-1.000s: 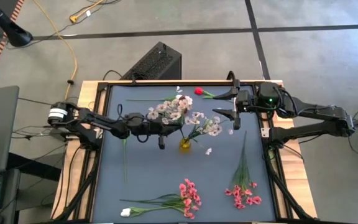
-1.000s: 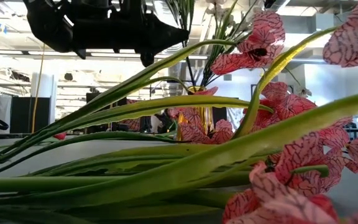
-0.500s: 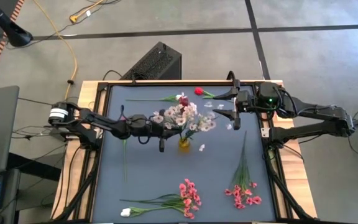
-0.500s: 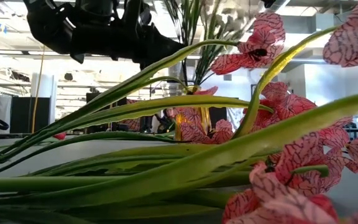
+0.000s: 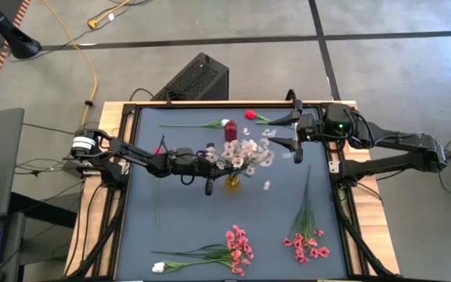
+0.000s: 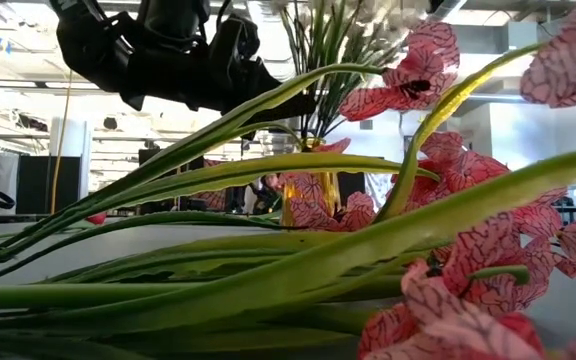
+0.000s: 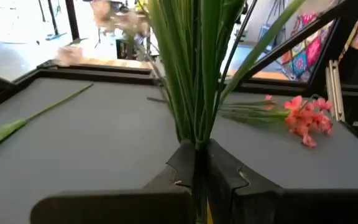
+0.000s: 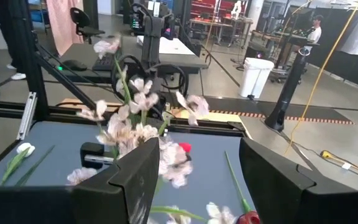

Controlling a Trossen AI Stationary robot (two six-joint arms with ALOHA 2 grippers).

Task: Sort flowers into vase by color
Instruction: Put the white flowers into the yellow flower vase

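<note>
A pale pink-white blossom spray point(image 5: 245, 153) stands over the small yellow vase point(image 5: 232, 183) at the table's middle. My left gripper point(image 5: 214, 160) reaches in from the left and is shut on its green stems point(image 7: 191, 81). My right gripper point(image 5: 294, 135) hangs open and high at the far right, holding nothing. A red rosebud point(image 5: 250, 115) and a second, white-tipped stem point(image 5: 224, 124) lie at the far edge. Two bright pink sprays point(image 5: 239, 244) point(image 5: 307, 243) and a white bud point(image 5: 158, 267) lie near the front edge. My left gripper pinches the spray's bundle of green stems point(image 7: 196, 142) between its two fingers, low on the stems, below the blossoms. The fingers point(image 7: 229, 174) come in about level from the table's left, across the stems. The spray stands nearly upright over the vase's mouth point(image 6: 313, 143).
A long green leaf point(image 5: 157, 196) lies on the mat at the left. In the low view, pink flowers and leaves point(image 6: 438, 250) close to the camera hide much of the table. The mat point(image 5: 186, 219) is bare between the vase and the front sprays.
My left gripper has sunk a little and gone slightly toward the table's right, its fingers tipping downward. The spray has swung from a slant toward the far left to nearly upright over the vase, and its blossoms have bunched above it. The right arm has kept still.
</note>
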